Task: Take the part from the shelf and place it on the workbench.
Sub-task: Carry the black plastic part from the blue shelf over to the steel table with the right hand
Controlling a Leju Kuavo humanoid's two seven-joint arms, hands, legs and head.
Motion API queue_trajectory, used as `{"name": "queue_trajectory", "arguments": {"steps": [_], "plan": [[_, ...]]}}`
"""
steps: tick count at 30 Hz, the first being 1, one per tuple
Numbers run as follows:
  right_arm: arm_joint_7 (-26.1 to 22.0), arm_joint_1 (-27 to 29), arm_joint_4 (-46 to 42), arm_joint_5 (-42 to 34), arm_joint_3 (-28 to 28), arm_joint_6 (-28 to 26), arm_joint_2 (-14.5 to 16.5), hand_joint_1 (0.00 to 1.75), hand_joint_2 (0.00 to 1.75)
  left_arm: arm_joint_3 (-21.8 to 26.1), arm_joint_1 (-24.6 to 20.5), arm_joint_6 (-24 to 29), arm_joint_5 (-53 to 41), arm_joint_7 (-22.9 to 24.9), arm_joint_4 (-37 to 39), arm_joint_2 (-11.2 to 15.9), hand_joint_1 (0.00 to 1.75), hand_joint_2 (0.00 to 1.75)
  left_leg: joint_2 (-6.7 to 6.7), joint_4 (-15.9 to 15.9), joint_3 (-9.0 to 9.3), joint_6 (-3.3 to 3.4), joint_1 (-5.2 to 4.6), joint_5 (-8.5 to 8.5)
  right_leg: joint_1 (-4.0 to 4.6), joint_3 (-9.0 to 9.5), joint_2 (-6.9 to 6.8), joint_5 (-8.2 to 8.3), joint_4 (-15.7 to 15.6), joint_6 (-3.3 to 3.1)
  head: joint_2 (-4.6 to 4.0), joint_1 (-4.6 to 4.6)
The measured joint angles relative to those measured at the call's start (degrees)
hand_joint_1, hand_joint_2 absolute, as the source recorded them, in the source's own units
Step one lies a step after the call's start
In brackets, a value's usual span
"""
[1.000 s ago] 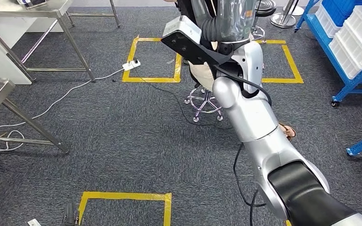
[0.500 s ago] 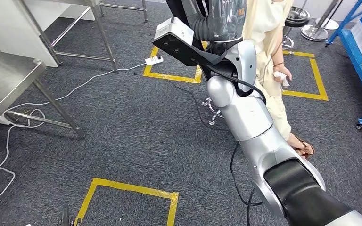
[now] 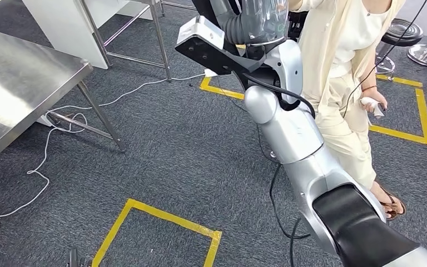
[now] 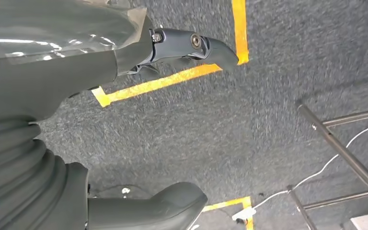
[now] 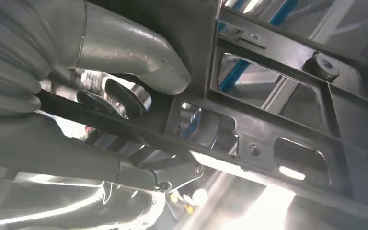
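Turning toward workbench: camera has swung since 1 s ago, steel tabletop (image 3: 22, 83) now large at left, blue shelf gone from frame. Right hand (image 5: 91, 105) fingers (image 5: 124, 98) clasp dark part (image 3: 214, 53), carried high. Left hand (image 4: 172, 52) hangs, fingers released. Person (image 3: 344, 83) stands near right arm. Transport phase; placement pending.

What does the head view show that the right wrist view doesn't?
Only the head view: the steel workbench, yellow tape squares on grey carpet, white cables, and a person in cream clothes. Only the right wrist view: up close, the right hand gripping the part's frame with its cut-out openings. Both share the black flat part held by that hand.
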Motion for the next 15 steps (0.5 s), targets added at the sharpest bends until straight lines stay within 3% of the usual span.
{"name": "queue_trajectory", "arguments": {"steps": [2, 4, 5, 6, 7, 9, 11, 13, 15], "plan": [[0.00, -0.12, -0.01, -0.01, 0.09, 0.15, 0.18, 1.75, 1.75, 0.14, -0.19, -0.13, -1.05, -0.74, 0.05, 0.05, 0.00, 1.75, 3.70, 6.25, -2.94, -0.28, -0.13, -3.35, 0.34, 0.06, -1.12, -0.04, -0.08, -0.68, 0.00, -0.15], [0.00, -0.11, 0.01, -0.04, 0.21, 0.38, 0.16, 1.75, 1.75, 0.19, -0.32, -0.96, -2.12, -1.62, 0.05, 0.06, 0.00, 1.75, 4.86, 13.39, -6.42, -0.33, -0.07, -6.18, 0.86, 0.06, -2.37, -0.20, -0.07, -1.01, 0.00, -0.17], [0.00, -0.08, 0.01, -0.06, 0.30, 0.49, 0.16, 1.75, 1.75, 0.20, -0.33, -1.48, -2.49, -2.00, 0.05, 0.05, 0.00, 1.75, 4.94, 14.76, -7.10, -0.23, -0.09, -6.32, 1.07, 0.07, -2.98, -0.27, -0.06, -1.12, 0.00, -0.17], [0.00, -0.07, -0.02, -0.08, 0.39, 0.59, 0.17, 1.75, 1.75, 0.23, -0.33, -1.96, -2.70, -2.30, 0.05, 0.05, 0.00, 1.75, 5.01, 13.72, -6.50, 0.00, -0.15, -5.37, 1.26, 0.13, -3.59, -0.34, -0.06, -1.21, 0.00, -0.17], [0.00, -0.10, -0.06, -0.09, 0.46, 0.64, 0.19, 1.75, 1.75, 0.29, -0.37, -2.28, -2.82, -2.52, 0.04, 0.06, 0.00, 1.75, 5.40, 10.51, -4.69, 0.38, -0.32, -3.67, 1.45, 0.24, -4.18, -0.42, -0.06, -1.31, 0.00, -0.17], [0.00, -0.21, -0.22, -0.11, 0.57, 0.65, 0.22, 1.75, 1.75, 0.40, -0.59, -2.69, -3.02, -2.84, -0.01, 0.10, 0.00, 1.75, 7.63, 2.61, -0.24, 1.43, -1.08, -1.01, 1.87, 0.50, -5.26, -0.61, -0.11, -1.43, 0.00, -0.14], [-0.02, -0.28, -0.37, -0.14, 0.68, 0.72, 0.22, 1.75, 1.75, 0.45, -0.88, -3.55, -3.86, -3.74, -0.11, 0.12, 0.00, 1.75, 8.89, -0.91, 1.65, 2.24, -1.81, -0.46, 2.14, 0.64, -6.30, -0.79, -0.19, -1.29, 0.00, -0.12], [-0.12, -0.21, -0.52, -0.18, 0.80, 0.80, 0.23, 1.75, 1.75, 0.25, -0.98, -4.75, -5.93, -5.30, -0.53, 0.15, 0.00, 1.75, 7.72, -1.40, 1.80, 2.77, -1.94, -0.27, 2.25, 0.93, -7.31, -0.96, -0.39, -0.91, 0.00, -0.12], [-0.30, -0.12, -0.79, -0.22, 0.85, 0.84, 0.19, 1.75, 1.75, -0.34, -1.12, -5.83, -8.26, -6.44, -1.37, 0.07, 0.00, 1.75, 6.49, -2.49, 2.50, 3.31, -1.60, 0.38, 2.18, 0.62, -5.95, -1.77, 0.71, -0.56, 0.00, -0.10]]}}
